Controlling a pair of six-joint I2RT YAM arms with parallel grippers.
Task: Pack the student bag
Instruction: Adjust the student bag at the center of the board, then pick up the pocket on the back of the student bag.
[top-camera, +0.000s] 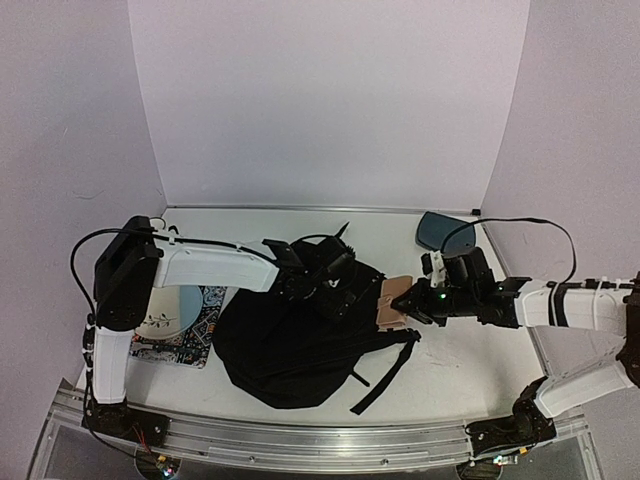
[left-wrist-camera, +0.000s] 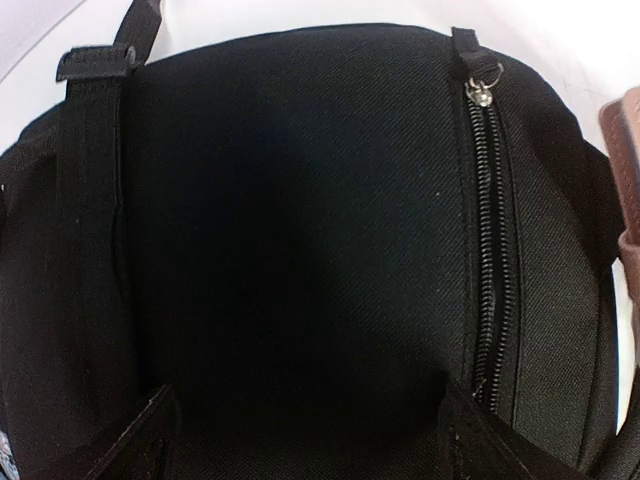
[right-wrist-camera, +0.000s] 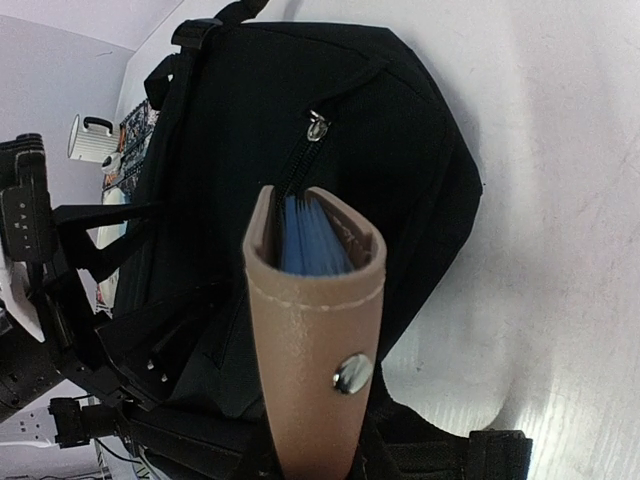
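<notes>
A white, smooth table (top-camera: 450, 370) is seen in the top view. The student bag (top-camera: 290, 350) is laid on it, just toward 6 o'clock of the centre. The bag is made of soft black woven fabric and is slumped into an uneven rounded heap. Its long axis is judged to run roughly from 8 o'clock to 2 o'clock, with the fuller rounded end at 8 o'clock and the narrower end pointed toward 2 o'clock. A flat black strap (top-camera: 385, 375) is trailed off toward 5 o'clock.

At 9 o'clock of the bag, a flat rectangular mat (top-camera: 205, 325) with a dense blue and white pattern is found just beside it, and a pale round plate (top-camera: 165, 310) is laid on the mat. A small dark blue-grey tray (top-camera: 440, 230) with rounded corners is placed at 2 o'clock, well apart from the bag.

A tan leather folder (right-wrist-camera: 310, 380), smooth and edged with pale stitching, is clamped by the right gripper (top-camera: 412, 305) at the bag's 2 o'clock end. Blue sheets are tucked into its fold, and a round metal snap stud (right-wrist-camera: 352, 373) is set in the cover.

The left gripper (left-wrist-camera: 308, 410) is held over the bag's fabric. Its black fingers (left-wrist-camera: 125, 445) are spread wide, and nothing is gripped between them.

A black coil zipper (left-wrist-camera: 488, 260) is run along the panel and is open where seen. A small metal pull (left-wrist-camera: 482, 90) is hung at its far end.
</notes>
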